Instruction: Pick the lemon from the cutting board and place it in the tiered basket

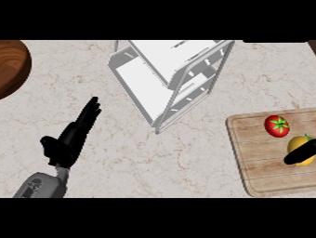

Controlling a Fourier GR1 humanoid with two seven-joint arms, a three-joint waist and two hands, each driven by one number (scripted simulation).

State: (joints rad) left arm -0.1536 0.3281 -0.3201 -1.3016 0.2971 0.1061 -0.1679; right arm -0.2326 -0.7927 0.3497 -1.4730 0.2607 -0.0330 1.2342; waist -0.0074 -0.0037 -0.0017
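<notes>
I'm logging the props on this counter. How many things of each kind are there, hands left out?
Lemon: 1
Tomato: 1
Cutting board: 1
Tiered basket: 1
Wooden bowl: 1
Total: 5

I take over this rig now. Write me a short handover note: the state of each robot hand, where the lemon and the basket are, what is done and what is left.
Left robot hand: open, fingers straight, resting over the marble counter at lower left, holding nothing.
Right robot hand: at the right edge, still open, thumb over the yellow lemon; the grip has not started.
The lemon lies on the light wooden cutting board, beside a red tomato.
The white tiered wire basket stands at top centre; nothing is visible in it.
Done: the reach to the lemon.
Left: secure the grasp, lift, carry left and up to the basket, release.
</notes>
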